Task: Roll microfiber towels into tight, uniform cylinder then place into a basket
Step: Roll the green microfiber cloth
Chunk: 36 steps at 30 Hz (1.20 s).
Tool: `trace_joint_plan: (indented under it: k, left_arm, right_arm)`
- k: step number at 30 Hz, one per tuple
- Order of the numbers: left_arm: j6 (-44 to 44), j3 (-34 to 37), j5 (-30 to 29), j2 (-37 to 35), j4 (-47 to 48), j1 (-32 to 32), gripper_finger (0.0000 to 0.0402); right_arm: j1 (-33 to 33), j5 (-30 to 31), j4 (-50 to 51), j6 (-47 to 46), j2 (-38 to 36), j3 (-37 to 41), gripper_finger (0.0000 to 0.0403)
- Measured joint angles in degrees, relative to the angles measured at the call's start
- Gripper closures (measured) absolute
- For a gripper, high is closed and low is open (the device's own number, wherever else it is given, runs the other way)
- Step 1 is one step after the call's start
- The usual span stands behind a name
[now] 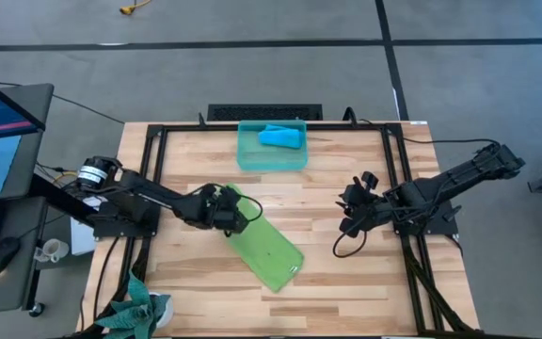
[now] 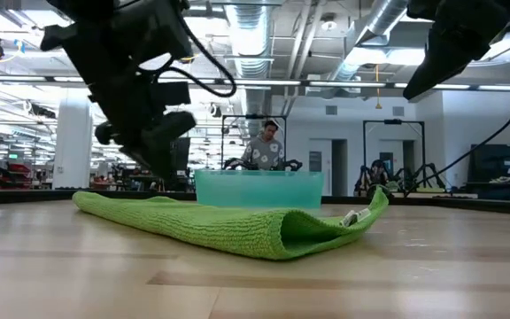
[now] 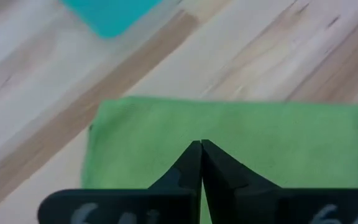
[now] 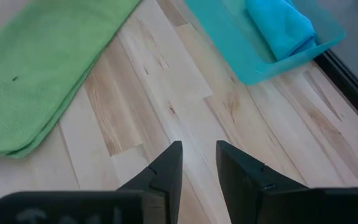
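- The lime green towel (image 2: pixel 237 226) lies nearest, folded into a long flat strip near the middle of the table (image 1: pixel 346 188), not yet rolled.
- The left pincer (image 1: pixel 236 213) is clenched at the strip's far end, fingertips together over the cloth; whether it pinches the fabric I cannot tell.
- The blue towel (image 1: pixel 280 137) already sits rolled inside the basket (image 1: pixel 248 158) at the far edge.
- The right pincer (image 1: pixel 353 215) hangs half released over bare wood, holding nothing.
- Roughly half remains: roll the green one, then basket it.

Left gripper (image 1: pixel 238 213) at frame center-left, arm reaching in from the left, fingers pressed together. Right gripper (image 1: pixel 350 213) center-right, arm bent, fingers apart.
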<state>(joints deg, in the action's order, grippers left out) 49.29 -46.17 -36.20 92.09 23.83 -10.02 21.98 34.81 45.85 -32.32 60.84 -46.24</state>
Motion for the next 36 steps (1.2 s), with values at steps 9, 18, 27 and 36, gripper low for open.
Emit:
trace_joint_plan:
  k: [9,18,27,36]
  left_arm:
    - [0.5,-0.1,3.8,3.3,-7.9,0.5,0.0401]
    - [2.0,-0.5,5.9,9.1,-8.7,2.6,0.0401]
    - [-11.4,-0.2,10.1,9.8,-19.5,2.7,0.0401]
    - [-23.0,-2.6,10.1,15.4,-28.7,2.5,0.0401]
  right_arm:
    - [0.0,0.0,-0.1,0.0,0.0,0.0,0.0283]
    - [0.0,0.0,0.0,0.0,0.0,0.1,0.0283]
    - [0.0,0.0,-0.1,0.0,0.0,0.1,0.0283]
    - [0.0,0.2,-1.0,1.4,0.0,0.1,0.0283]
